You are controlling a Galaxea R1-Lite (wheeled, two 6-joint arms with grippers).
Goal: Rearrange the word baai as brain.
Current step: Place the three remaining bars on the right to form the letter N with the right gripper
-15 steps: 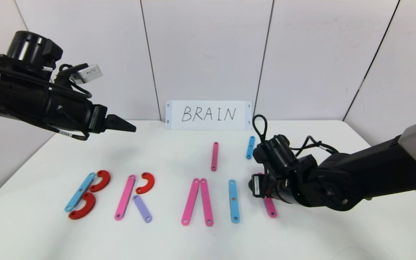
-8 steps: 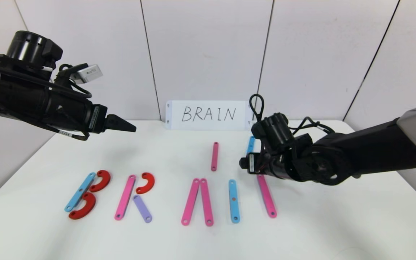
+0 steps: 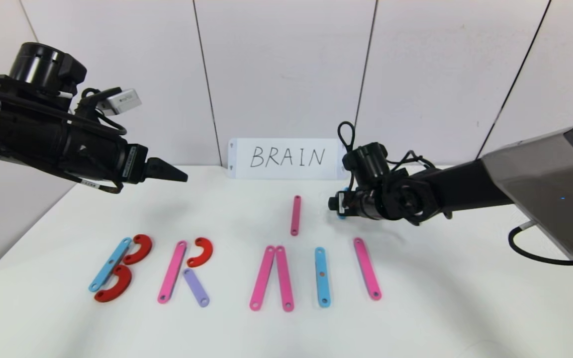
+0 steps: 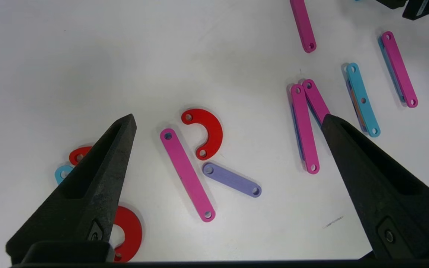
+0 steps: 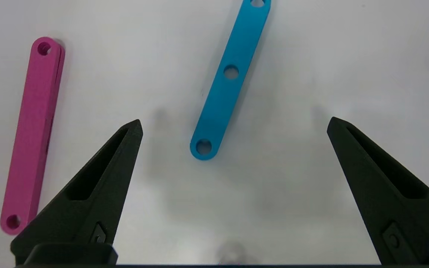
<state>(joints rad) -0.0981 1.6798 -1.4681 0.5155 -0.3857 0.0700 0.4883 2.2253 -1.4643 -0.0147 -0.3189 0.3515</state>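
Two spread tools (image 5: 233, 126) above strips (image 5: 229, 82).

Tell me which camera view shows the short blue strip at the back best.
The right wrist view: the blue strip lies almost whole between the right gripper's open jaws, holes clear. The head view shows only a sliver behind that gripper. The left wrist view barely catches it.

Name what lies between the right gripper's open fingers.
In the right wrist view, bare table and the near end of the blue strip lie before the right gripper.
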